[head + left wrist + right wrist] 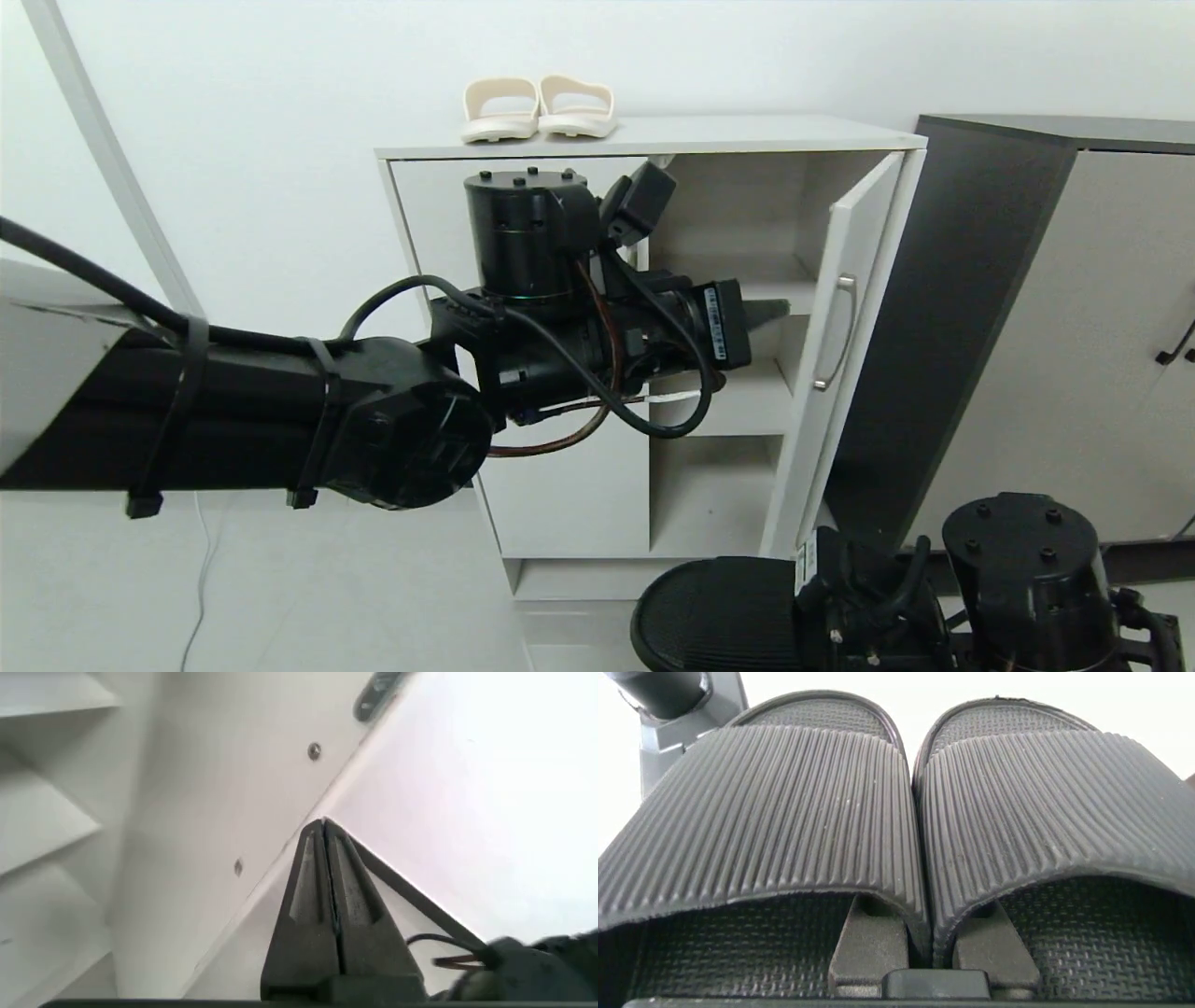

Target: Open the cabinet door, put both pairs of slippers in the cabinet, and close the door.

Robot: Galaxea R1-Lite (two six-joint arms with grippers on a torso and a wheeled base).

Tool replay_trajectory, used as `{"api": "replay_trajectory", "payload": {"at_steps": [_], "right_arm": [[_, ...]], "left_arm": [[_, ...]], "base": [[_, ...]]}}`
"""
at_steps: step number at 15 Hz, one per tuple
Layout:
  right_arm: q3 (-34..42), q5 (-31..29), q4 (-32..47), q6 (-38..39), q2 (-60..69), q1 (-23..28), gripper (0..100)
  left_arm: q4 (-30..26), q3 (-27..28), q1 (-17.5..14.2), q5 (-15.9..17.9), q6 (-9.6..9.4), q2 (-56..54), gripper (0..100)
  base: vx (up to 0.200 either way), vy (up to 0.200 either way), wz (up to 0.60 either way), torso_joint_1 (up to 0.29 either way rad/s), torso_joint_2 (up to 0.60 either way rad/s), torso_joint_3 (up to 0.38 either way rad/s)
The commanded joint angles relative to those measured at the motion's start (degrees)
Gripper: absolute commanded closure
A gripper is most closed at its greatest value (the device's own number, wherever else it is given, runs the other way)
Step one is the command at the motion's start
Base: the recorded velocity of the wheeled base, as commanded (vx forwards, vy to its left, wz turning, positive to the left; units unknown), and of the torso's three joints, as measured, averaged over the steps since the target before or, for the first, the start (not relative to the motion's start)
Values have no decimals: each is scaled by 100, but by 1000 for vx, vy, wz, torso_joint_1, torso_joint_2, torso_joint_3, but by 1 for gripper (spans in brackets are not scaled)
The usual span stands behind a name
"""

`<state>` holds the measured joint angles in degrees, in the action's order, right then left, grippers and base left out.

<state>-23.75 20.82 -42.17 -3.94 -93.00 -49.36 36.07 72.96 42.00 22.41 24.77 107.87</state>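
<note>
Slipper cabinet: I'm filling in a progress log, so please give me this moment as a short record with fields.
Cabinet: white laminate cabinet, right door swung open
Cream pair: cream foam slide slippers, side by side on the cabinet top
Black pair: black ribbed rubber slippers, low in front of the cabinet, pinched together by the right gripper
Left gripper: shut, empty, near the open door's inner face
Left to do: both pairs in, door closed
</note>
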Motion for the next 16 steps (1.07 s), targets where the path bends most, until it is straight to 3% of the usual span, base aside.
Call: {"api": "replay_trajectory", "payload": {"at_steps": [1,4,6,9,11,13,15,16], "right_arm": [[2,1,-11,-11,-16,-3,100],[-69,-26,-28,16,-69,5,100],[-420,-324,-28,104,-368,251,100],[-1431,-2109,-11,1141,-1115,471,100],[-2090,-3005,-2,1361,-1704,612,100],[-2670,-3884,-2,1598,-2205,664,100],[-3083,-4622,7,1642,-2547,788,100],[-3277,-5026,7,1642,-2732,858,100]], "left_arm": [[119,-45,10,-26,1,-21,100],[374,-309,-253,-70,1,-91,100],[242,-458,-623,-131,-7,-399,100],[-382,-1091,-1396,-140,-174,-1594,100],[-1208,-1618,-1721,-272,-306,-2684,100],[-1885,-2146,-1818,-1010,-711,-3747,100],[-2095,-2699,-1950,-1784,-1308,-4697,100],[-2289,-3148,-2161,-2188,-1563,-5417,100]], "base": [[0,0,0,0,0,0],[0,0,0,0,0,0],[0,0,0,0,0,0],[0,0,0,0,0,0],[0,0,0,0,0,0],[0,0,0,0,0,0],[0,0,0,0,0,0],[0,0,0,0,0,0]]}}
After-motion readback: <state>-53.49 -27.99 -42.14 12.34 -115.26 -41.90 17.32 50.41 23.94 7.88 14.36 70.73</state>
